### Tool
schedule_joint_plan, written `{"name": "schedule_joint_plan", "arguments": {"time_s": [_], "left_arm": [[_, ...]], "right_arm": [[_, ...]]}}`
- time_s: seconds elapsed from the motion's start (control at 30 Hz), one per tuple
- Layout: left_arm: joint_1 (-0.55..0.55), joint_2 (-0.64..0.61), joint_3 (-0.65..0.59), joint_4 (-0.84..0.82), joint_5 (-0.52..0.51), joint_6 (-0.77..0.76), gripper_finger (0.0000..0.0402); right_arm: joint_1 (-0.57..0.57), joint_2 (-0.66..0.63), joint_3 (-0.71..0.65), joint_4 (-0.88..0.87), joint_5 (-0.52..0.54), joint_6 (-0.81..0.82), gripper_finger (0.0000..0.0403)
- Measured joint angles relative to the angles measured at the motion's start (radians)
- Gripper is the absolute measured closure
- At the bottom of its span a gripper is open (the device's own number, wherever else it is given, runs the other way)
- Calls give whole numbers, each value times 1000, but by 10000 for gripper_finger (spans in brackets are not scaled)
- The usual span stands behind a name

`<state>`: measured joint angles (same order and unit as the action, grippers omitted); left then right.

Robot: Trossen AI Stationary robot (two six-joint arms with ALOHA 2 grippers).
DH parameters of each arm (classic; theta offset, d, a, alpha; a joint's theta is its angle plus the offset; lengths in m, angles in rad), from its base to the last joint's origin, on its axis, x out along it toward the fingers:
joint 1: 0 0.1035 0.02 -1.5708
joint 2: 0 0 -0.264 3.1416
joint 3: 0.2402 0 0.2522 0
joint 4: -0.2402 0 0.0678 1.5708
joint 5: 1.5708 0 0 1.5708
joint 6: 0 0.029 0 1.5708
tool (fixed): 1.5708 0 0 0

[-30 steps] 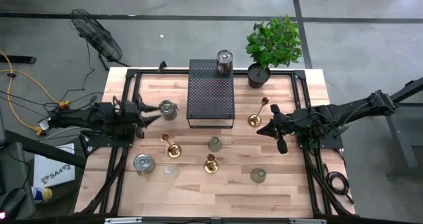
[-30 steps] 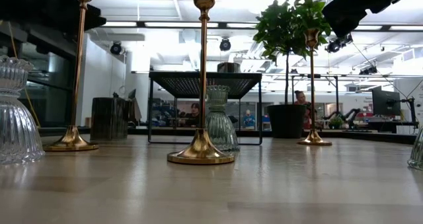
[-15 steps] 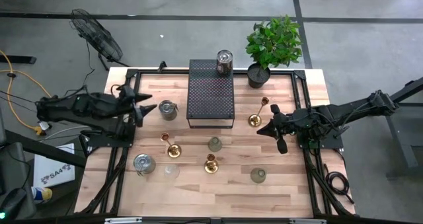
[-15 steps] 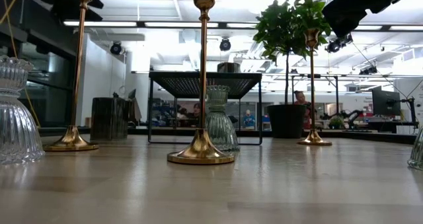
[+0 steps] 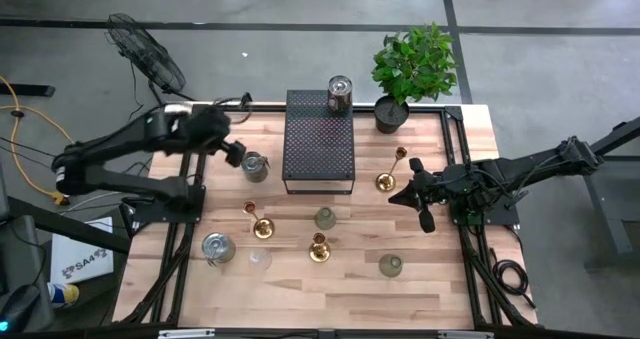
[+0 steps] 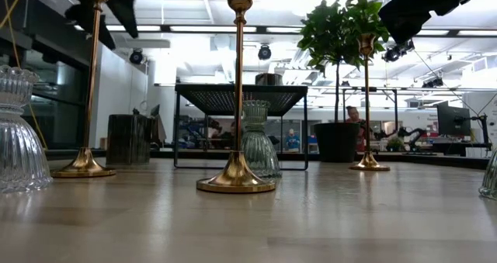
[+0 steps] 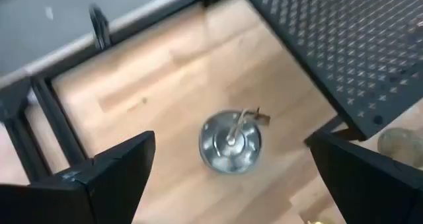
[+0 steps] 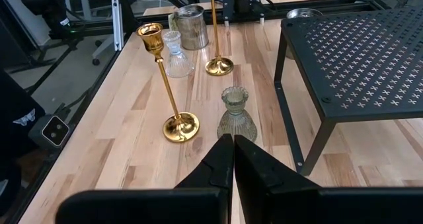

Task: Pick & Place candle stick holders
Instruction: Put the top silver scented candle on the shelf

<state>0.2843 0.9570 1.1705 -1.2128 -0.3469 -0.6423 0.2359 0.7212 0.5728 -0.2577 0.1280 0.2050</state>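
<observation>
My left gripper (image 7: 231,159) is open and points steeply down over a silvery round cup holder (image 7: 230,142) that stands on its base on the wood, left of the black perforated box (image 5: 320,144). The cup shows between the fingers and they touch nothing. Three brass holders (image 5: 260,224) (image 5: 319,247) (image 5: 388,177) stand upright on their round bases. Clear glass cups (image 5: 325,218) (image 5: 390,266) and another silvery cup (image 5: 217,247) stand around them. One cup (image 5: 340,94) is on top of the box. My right gripper (image 8: 233,159) waits shut at the table's right.
A potted green plant (image 5: 412,69) stands at the far right corner. The black metal frame rails (image 5: 190,159) run along the table's left and right sides. Bare wood (image 5: 330,299) lies along the near edge.
My left gripper has turned from pointing level, swung toward the table's far edge and tipped steeply downward over the cup. Its fingers have spread wider. No holder has moved.
</observation>
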Motion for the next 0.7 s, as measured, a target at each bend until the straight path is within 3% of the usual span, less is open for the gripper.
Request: {"name": "schedule_joint_plan", "arguments": {"time_s": [0.33, 0.7], "left_arm": [[153, 244, 80, -44, 177, 178, 7], [161, 454, 81, -49, 187, 234, 7]], "right_arm": [[0, 0, 0, 0, 0, 0, 398], [0, 0, 0, 0, 0, 0, 398]]}}
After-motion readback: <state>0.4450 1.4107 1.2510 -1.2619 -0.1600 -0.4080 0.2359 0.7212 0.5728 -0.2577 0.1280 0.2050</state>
